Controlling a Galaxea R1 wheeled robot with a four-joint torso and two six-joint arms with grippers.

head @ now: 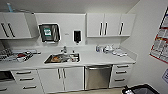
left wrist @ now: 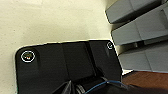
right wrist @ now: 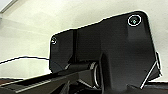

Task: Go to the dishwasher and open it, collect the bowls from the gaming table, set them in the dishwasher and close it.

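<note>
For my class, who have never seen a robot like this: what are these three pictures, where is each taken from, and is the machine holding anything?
A wheeled robot with two arms took them. The head view looks down from high on it at a kitchenette: a steel dishwasher, shut, under a white counter, and a sink with dishes in it. The other two come from cameras on its wrists; the dark plate in each is part of the robot. Nothing is seen being held.

No legible text, wall poster (head: 160,42) at 3 o'clock too blurred, green dispenser label (head: 47,31) unreadable
</note>
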